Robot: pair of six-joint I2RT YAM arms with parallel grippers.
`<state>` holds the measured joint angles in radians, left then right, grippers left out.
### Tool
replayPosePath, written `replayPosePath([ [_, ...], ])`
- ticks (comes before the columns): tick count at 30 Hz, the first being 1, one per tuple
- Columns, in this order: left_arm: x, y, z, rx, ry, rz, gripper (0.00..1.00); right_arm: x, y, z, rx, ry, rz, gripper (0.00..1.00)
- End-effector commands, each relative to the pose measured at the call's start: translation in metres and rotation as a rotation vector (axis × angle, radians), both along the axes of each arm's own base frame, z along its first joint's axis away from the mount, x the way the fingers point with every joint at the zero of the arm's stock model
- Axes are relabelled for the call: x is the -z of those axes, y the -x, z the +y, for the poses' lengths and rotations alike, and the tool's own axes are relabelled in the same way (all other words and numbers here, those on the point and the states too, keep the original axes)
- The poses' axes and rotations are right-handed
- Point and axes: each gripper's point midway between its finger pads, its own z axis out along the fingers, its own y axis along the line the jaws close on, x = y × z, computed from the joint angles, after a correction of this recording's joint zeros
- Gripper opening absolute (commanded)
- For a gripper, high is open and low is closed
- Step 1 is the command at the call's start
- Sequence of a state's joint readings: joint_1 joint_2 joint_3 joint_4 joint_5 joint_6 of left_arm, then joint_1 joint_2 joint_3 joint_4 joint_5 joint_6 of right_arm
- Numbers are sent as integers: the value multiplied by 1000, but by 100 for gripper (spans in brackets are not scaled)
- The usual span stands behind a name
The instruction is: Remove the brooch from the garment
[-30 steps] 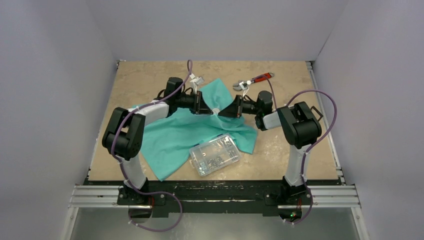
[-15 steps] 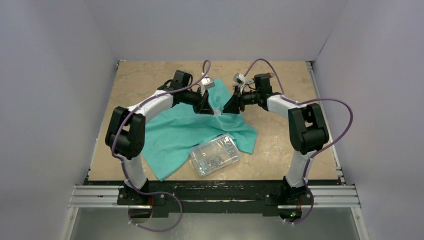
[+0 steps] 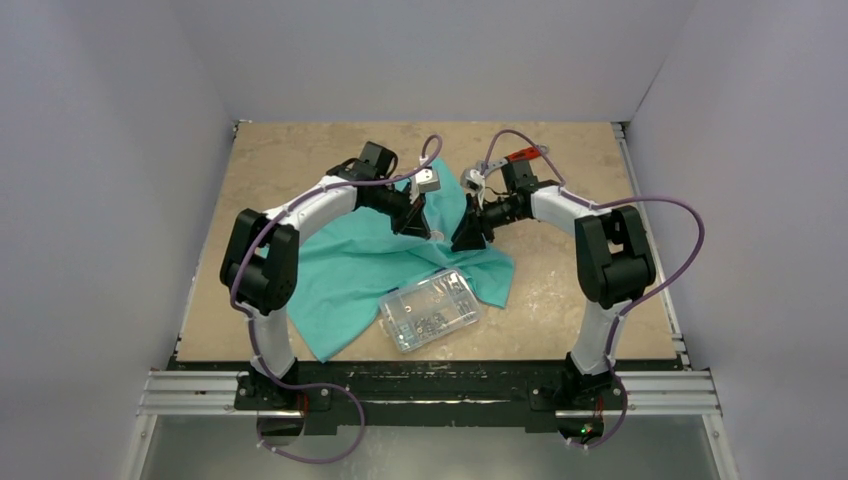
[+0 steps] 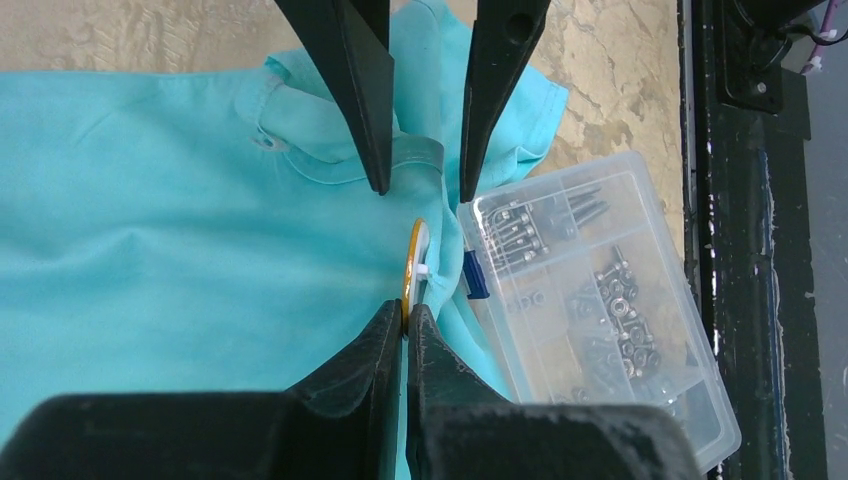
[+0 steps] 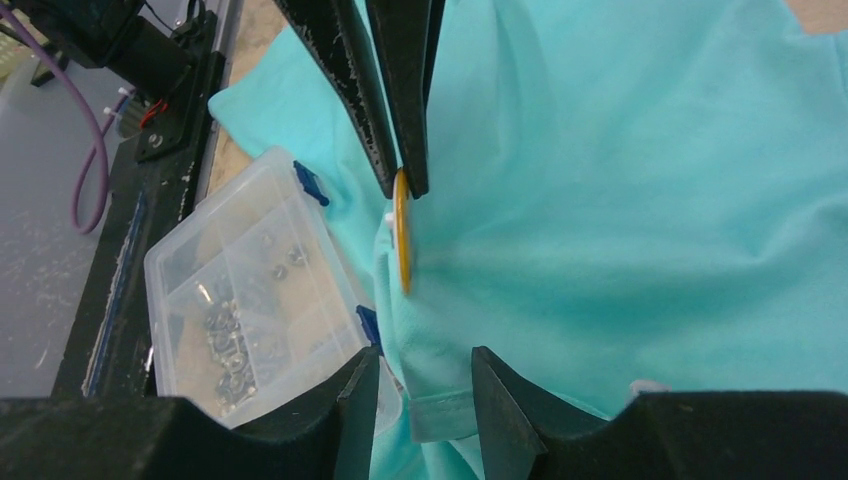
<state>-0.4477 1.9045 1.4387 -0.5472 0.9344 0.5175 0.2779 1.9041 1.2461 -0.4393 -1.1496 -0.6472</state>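
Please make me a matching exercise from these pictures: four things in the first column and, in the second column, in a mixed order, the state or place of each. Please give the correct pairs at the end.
Column 1
1. brooch
2. left gripper
3. right gripper
4. clear plastic box

Column 2
A. part open, above the T-shirt
B. lies partly on the T-shirt's near edge, screws inside
C. shut on a thin yellow rim
D. orange-yellow, seen edge-on against the fabric

Pairs: 1-D, 2-C, 3-A, 4-B
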Motion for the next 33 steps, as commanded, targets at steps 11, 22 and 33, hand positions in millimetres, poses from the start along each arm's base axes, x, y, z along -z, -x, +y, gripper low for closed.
replayPosePath([
  [11,-12,6,-15,94,35,-87,0,-43,2,14,-45,-73,-142,38],
  [22,-15,5,-17,91,36,-93,0,-38,9,21,-67,-64,-138,25],
  [33,-15,3,-18,80,43,-87,0,-24,10,22,-77,-30,-136,7],
])
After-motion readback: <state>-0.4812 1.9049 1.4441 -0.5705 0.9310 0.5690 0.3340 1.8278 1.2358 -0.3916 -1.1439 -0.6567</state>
